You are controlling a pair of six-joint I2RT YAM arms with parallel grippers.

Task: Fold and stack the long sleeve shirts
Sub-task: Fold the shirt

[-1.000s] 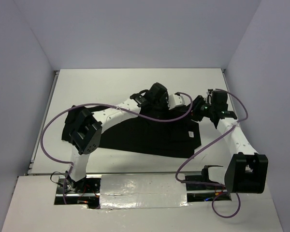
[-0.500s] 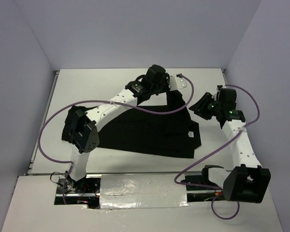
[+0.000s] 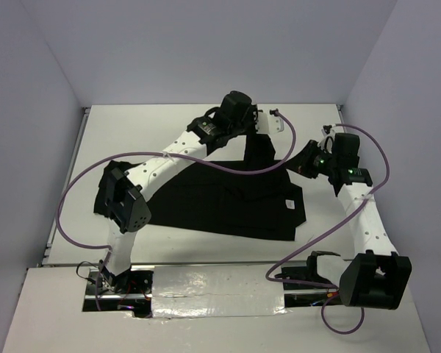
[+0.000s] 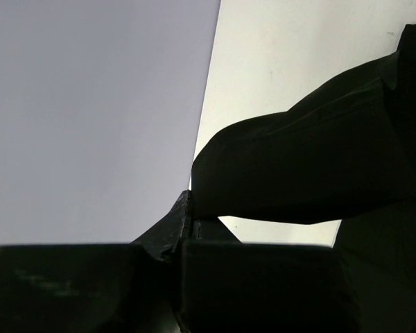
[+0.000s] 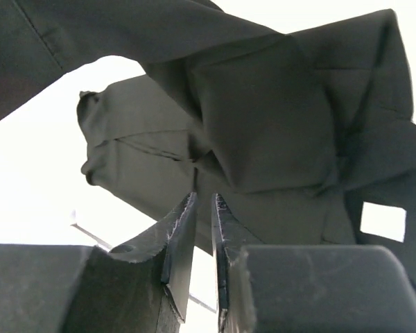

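The black long sleeve shirt (image 3: 220,202) lies spread across the middle of the table, its small white tag (image 3: 287,204) near its right edge. My left gripper (image 3: 257,131) is at the far centre, shut on a sleeve that hangs from it down to the body of the shirt. In the left wrist view the sleeve (image 4: 312,166) runs off to the right from the shut gripper (image 4: 188,220). My right gripper (image 3: 307,159) hovers just right of the shirt. Its jaws (image 5: 204,201) stand a narrow slit apart with nothing between them, and the crumpled cloth (image 5: 263,118) and tag (image 5: 383,221) lie beyond.
White table (image 3: 132,132) enclosed by pale walls at the back and on both sides. Purple cables (image 3: 81,191) loop from both arms over the table's left and right parts. The arm bases stand on a taped strip (image 3: 213,290) at the near edge.
My left gripper has carried the sleeve up and toward the far edge, pulling it off the shirt body. My right gripper rose a little and its jaws narrowed.
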